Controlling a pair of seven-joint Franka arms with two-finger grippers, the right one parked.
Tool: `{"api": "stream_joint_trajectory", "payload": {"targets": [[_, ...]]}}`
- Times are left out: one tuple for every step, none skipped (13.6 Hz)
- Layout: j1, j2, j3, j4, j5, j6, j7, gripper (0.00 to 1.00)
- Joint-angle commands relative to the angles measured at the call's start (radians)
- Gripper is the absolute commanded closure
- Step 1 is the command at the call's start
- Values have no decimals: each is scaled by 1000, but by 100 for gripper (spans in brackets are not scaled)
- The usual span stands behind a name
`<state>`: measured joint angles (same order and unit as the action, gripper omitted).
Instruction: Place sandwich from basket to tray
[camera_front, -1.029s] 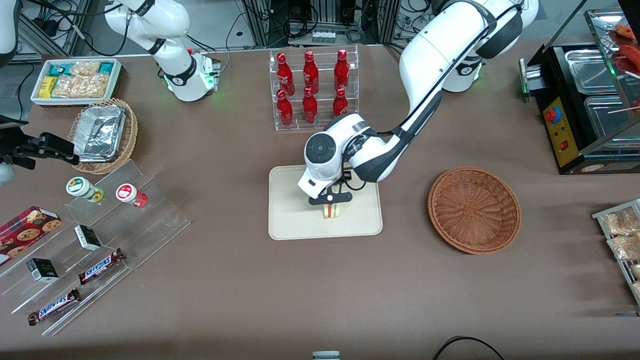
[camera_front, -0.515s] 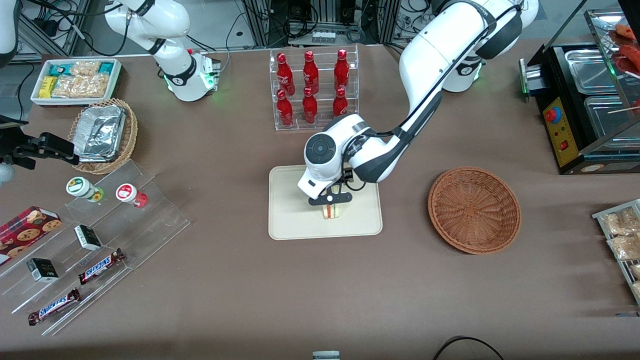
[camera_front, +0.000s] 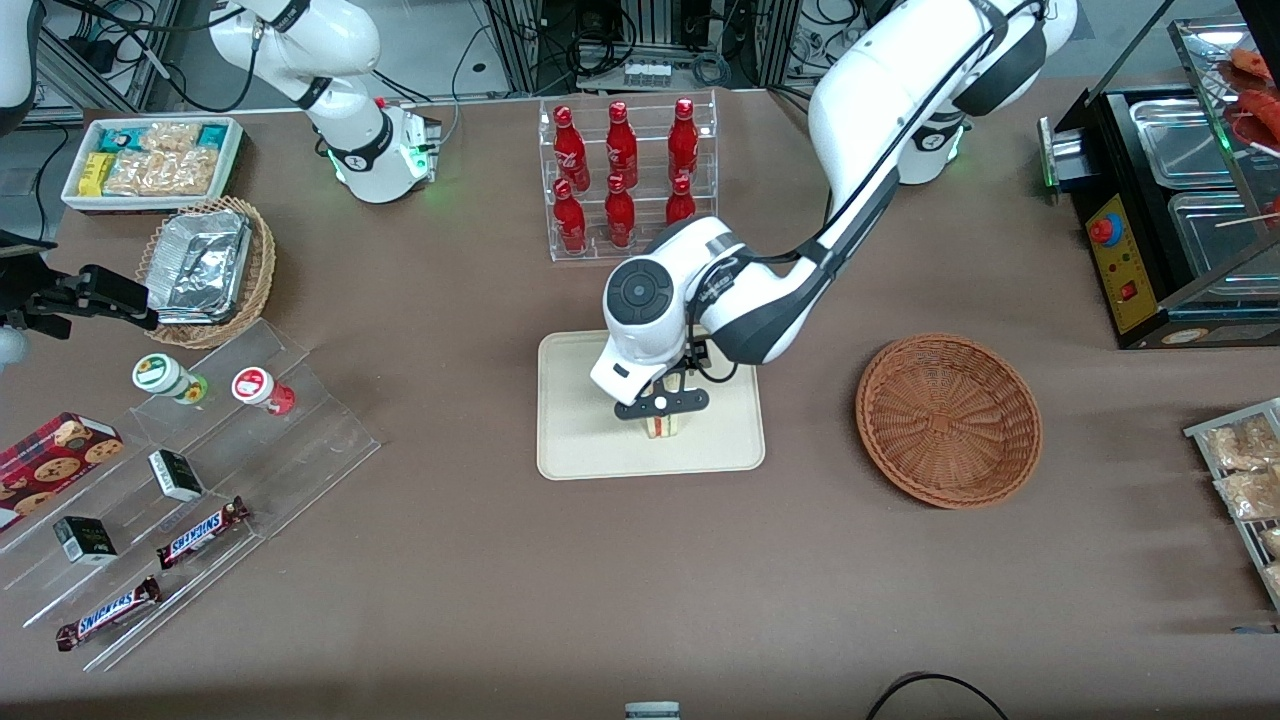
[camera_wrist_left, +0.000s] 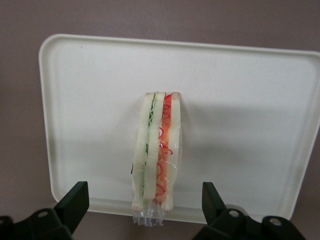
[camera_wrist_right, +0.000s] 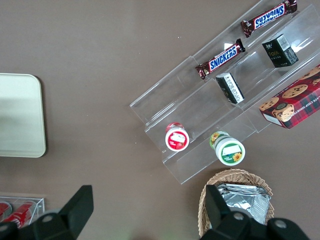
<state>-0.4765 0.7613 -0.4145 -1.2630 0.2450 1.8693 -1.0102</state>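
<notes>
The sandwich, a wrapped wedge of white bread with red and green filling, stands on its edge on the cream tray, nearer the tray's rim farthest from the front camera. My left gripper hangs directly above it, open. Its black fingers are spread wide on either side of the sandwich and touch nothing. The reddish-brown basket sits beside the tray toward the working arm's end, with nothing in it.
A clear rack of red bottles stands farther from the front camera than the tray. Toward the parked arm's end are acrylic steps with snacks, a tan basket of foil trays and a white snack bin. A food warmer is at the working arm's end.
The left arm's elbow and wrist have lifted slightly, carrying the gripper a little upward off the sandwich. The sandwich stays standing on the tray.
</notes>
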Motion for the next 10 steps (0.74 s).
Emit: {"api": "stream_joint_trajectory", "payload": {"targets": [[9, -63, 2, 11, -10, -53, 33, 0], [36, -82, 2, 11, -15, -71, 73, 0], [64, -98, -1, 10, -35, -82, 112, 0], [85, -124, 2, -2, -50, -85, 178, 0], [114, -160, 3, -31, -52, -96, 250, 0], [146, -178, 2, -44, -53, -125, 284, 0], [179, -195, 0, -45, -55, -172, 300, 0], [206, -216, 0, -47, -61, -220, 311, 0], [243, -239, 0, -52, -70, -254, 338, 0], [280, -267, 0, -64, -84, -283, 367, 0]]}}
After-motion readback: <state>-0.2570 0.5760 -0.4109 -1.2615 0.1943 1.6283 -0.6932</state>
